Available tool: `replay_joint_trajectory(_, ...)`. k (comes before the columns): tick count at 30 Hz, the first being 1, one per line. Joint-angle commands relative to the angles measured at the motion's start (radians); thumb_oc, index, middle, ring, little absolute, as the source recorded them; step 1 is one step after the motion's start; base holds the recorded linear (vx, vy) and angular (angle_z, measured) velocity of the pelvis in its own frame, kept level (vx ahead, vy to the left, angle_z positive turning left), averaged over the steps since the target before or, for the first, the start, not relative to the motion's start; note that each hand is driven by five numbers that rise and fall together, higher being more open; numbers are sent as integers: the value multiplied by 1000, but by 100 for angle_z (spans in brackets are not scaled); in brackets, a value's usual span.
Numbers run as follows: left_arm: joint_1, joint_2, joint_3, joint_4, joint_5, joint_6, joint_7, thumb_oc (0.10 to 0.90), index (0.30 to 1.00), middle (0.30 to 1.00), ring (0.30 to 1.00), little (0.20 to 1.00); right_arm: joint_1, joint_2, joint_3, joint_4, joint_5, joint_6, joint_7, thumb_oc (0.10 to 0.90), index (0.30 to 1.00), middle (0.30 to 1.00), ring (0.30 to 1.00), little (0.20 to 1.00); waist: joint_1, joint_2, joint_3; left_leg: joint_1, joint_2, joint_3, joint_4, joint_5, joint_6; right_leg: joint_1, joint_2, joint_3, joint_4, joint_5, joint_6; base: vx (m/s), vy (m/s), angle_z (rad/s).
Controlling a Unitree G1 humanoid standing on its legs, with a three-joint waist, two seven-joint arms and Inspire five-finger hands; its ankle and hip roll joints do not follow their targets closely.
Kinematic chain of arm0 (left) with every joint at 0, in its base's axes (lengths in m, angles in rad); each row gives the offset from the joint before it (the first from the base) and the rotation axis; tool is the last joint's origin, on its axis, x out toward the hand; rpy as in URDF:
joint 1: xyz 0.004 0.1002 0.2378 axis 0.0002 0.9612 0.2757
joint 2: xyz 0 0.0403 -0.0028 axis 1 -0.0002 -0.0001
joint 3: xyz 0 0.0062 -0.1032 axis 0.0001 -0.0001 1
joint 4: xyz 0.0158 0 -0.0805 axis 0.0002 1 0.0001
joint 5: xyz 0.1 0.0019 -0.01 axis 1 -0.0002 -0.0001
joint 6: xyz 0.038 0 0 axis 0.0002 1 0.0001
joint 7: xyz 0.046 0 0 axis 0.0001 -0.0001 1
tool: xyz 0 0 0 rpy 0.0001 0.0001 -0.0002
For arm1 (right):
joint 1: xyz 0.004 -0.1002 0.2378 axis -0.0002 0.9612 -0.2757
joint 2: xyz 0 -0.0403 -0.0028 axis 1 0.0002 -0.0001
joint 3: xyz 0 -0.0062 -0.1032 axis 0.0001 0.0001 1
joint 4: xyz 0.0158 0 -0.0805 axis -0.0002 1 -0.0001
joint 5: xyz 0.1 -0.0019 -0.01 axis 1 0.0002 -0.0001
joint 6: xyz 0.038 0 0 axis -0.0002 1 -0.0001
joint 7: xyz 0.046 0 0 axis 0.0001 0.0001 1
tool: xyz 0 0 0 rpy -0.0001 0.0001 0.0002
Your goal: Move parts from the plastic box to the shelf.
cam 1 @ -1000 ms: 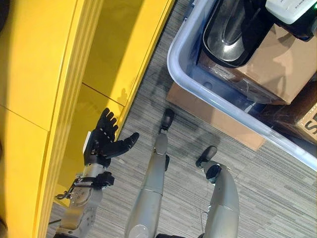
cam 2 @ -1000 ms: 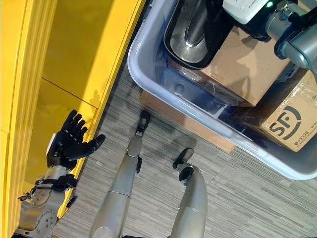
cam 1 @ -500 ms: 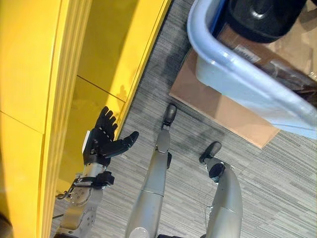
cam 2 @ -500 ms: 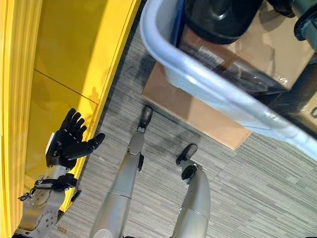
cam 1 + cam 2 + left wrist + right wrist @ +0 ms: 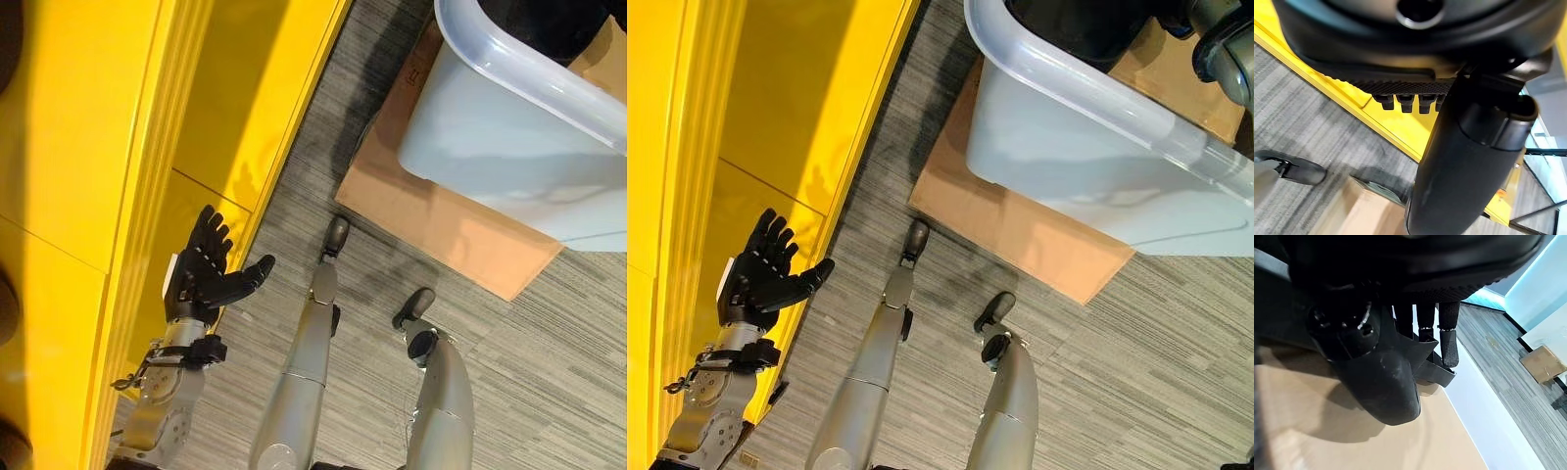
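The pale plastic box (image 5: 1087,147) stands at the upper right on a flat cardboard sheet (image 5: 1019,230); I see its outer wall and rim, with a black object and brown cardboard showing over the rim. The yellow shelf (image 5: 88,147) runs down the left side. My left hand (image 5: 201,279) is open, fingers spread, palm up, beside the shelf's lower panel, holding nothing. My right arm (image 5: 1223,44) reaches in over the box's far rim. In the right wrist view my right hand (image 5: 1381,377) hangs with straight fingers (image 5: 1449,340) over a brown cardboard surface (image 5: 1312,440).
Grey striped carpet (image 5: 549,372) covers the floor between shelf and box. In the right wrist view a white wall base (image 5: 1488,416) and a small cardboard box (image 5: 1542,363) lie farther off. The left wrist view shows the shelf's yellow edge (image 5: 1376,117).
The box has moved: it now shows its side wall and most of its contents have slipped from sight. My left hand keeps its open pose by the shelf.
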Motion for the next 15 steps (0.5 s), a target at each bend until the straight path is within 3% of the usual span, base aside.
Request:
replay_joint_trajectory(1, 18, -9, 42, -43, -8, -73, 11, 900, 1000, 1000, 1000, 1000, 61, 68, 91, -61, 55, -111, 15, 400, 300, 300, 300, 300, 21, -4, 21, -4, 9, -15, 147, -170, -37, 416, 6, 40, -277, 51, 91, -46, -7, -12)
replay_joint_trajectory(9, 8, -25, 31, -22, -2, -62, -6, 900, 1000, 1000, 1000, 1000, 80, 70, 91, -93, 98, -114, 18, 400, 300, 300, 300, 300, 16, 2, 21, 104, 22, -14, 103, -153, -40, 524, 20, 37, -340, 63, 89, -44, 6, -6)
replay_joint_trajectory(10, 2, -33, 32, -21, 1, -61, -5, 900, 1000, 1000, 1000, 1000, 93, 68, 80, -94, 111, -112, 16, 400, 300, 300, 300, 300, 17, 15, 21, 108, 29, -11, 90, -119, -33, 528, 25, 29, -353, 89, 89, -126, 41, -9)
replay_joint_trajectory(15, -5, -42, 25, 6, 7, -43, -16, 900, 1000, 1000, 1000, 1000, 249, 83, -63, -126, 125, -107, 17, 400, 300, 300, 300, 300, 30, 7, 21, 201, 35, -12, 69, -111, -37, 632, 39, 18, -400, 87, 85, -67, -10, -10)
